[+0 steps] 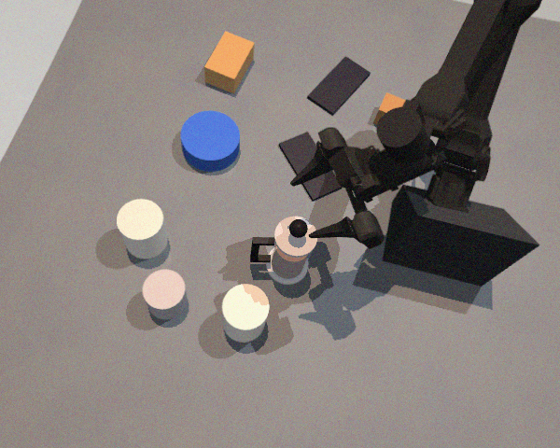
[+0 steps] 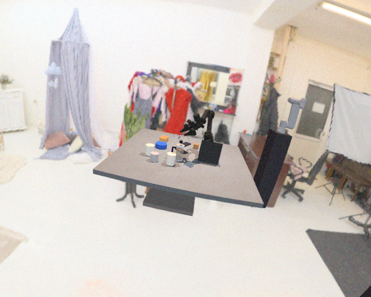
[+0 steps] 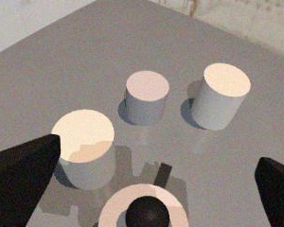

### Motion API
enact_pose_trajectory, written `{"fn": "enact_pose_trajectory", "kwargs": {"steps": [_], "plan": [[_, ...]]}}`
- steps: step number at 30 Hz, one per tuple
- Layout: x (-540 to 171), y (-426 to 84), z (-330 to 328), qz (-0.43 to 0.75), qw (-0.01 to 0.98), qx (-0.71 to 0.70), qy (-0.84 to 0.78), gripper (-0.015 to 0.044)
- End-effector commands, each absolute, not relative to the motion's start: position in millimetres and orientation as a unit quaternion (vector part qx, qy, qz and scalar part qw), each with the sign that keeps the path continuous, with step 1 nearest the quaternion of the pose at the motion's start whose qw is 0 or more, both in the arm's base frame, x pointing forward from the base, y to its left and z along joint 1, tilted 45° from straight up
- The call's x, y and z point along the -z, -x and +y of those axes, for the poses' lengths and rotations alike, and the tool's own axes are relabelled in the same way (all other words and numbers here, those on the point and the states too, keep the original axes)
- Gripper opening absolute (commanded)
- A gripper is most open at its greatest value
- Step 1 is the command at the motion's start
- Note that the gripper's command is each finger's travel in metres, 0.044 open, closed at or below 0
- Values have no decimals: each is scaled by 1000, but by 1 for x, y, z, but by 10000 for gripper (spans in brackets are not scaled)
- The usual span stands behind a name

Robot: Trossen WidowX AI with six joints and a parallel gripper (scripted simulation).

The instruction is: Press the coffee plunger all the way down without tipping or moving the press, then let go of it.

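The coffee press (image 1: 288, 271) (image 2: 179, 156) (image 3: 163, 175) stands upright on the table, with its dark handle (image 1: 255, 254) pointing away from the arm. Its round black plunger knob (image 1: 298, 228) (image 2: 180, 141) (image 3: 148, 217) is over the pale pink lid (image 1: 283, 239) (image 3: 111, 208). The press is too small in the exterior view to show any gap between knob and lid; the plunger's exact depth cannot be told. My gripper (image 1: 301, 209) (image 2: 183, 133) (image 3: 160, 155) is wide open and empty. Its fingers are clear of the knob in the wrist view, one out to each side. The wrist view's bottom edge cuts off the press body.
Two cream cylinders (image 1: 245, 308) (image 1: 140, 219) and a pinkish one (image 1: 163, 290) (image 3: 147, 90) stand near the press. A blue disc (image 1: 210, 137), orange blocks (image 1: 230, 55) (image 1: 391, 102) and dark flat plates (image 1: 339, 85) (image 1: 300, 149) lie farther back. A black slab-like box (image 1: 434, 238) stands right.
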State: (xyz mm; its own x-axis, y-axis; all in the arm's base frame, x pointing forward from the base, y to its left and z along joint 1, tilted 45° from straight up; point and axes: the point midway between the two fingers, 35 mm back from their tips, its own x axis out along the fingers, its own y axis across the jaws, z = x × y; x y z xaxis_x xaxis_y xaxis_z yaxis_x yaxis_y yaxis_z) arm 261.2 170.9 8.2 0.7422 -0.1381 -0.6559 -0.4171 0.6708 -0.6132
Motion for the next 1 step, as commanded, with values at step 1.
{"fn": "enact_pose_trajectory", "kwargs": {"steps": [1], "plan": [[-9,-261,172,349,846,-81,395,440]]}}
